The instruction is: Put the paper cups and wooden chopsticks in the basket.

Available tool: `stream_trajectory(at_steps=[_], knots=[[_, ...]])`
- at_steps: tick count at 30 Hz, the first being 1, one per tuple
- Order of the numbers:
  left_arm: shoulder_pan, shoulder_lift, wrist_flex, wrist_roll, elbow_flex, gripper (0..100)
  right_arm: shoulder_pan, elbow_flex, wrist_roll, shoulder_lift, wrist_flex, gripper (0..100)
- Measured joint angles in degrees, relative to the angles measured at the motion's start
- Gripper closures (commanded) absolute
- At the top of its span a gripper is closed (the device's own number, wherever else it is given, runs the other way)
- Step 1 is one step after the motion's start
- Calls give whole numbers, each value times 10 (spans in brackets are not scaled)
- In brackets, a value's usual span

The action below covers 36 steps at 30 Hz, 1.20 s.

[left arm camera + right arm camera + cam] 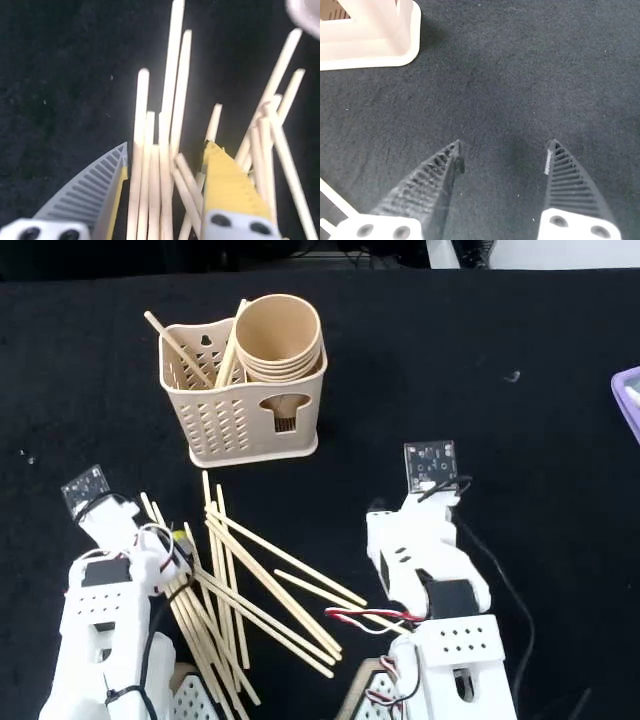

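Several chopsticks (142, 125) are straddled by the open left tool (167, 145), unclamped; closed on so many, some could be squeezed out. The right tool (505, 145) is held open, empty.

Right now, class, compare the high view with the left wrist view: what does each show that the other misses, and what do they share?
High view: the beige slotted plastic basket holding stacked brown paper cups, plus the white right arm. Left wrist view: up close, the left arm's jaws standing open, several pale wooden chopsticks between them. Shared: those loose chopsticks on the black cloth.
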Motion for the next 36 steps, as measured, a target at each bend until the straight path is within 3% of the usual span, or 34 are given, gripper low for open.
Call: stream_trajectory(at_steps=[8,18,31,36], knots=[[10,0,0,-42,10,973,0,4,0,-1,-2,737],[16,-2,-20,-66,15,970,0,4,0,-1,-2,737],[-98,1,-240,112,-3,970,0,4,0,-1,-2,737],[-114,1,-256,132,-4,962,0,4,0,-1,-2,737]])
